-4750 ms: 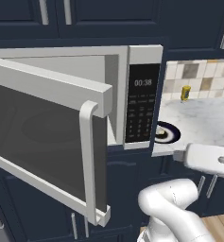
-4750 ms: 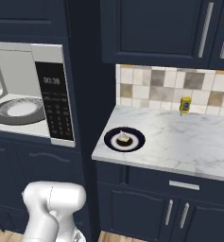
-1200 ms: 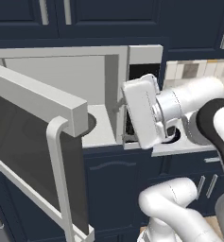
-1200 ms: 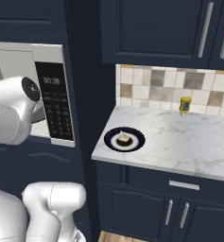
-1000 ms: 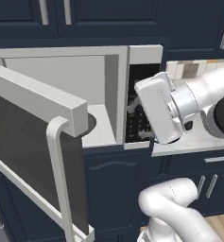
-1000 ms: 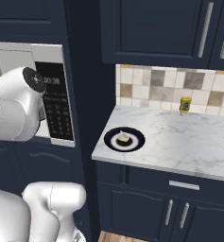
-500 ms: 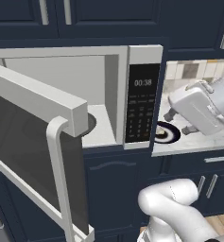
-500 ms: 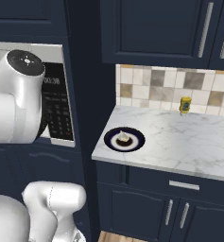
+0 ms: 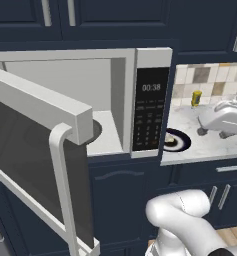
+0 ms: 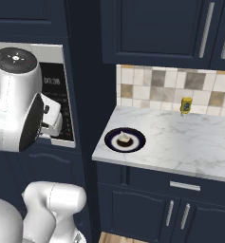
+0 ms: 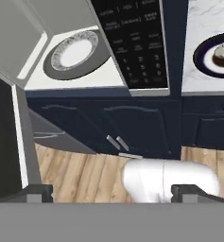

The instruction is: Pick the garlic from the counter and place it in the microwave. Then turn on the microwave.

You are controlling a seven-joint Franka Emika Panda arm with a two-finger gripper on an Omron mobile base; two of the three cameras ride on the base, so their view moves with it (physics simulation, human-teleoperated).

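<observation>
Moved: arm swung right, off microwave (image 9: 115, 105) | pincer (image 11: 111, 191): spread, empty | garlic (image 10: 125, 139): on plate (image 10: 135, 144)

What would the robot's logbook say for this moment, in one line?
phase: reaching | gripper: open, empty | garlic: on plate, counter | microwave: door open

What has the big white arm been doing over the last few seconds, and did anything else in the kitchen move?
The arm swung the microwave door wider open, then swept right, past the keypad, toward the counter. Its jaws stand open and hold nothing. The garlic stayed on its dark blue plate, the yellow jar by the tiles, and the turntable still has a plate on it.
</observation>
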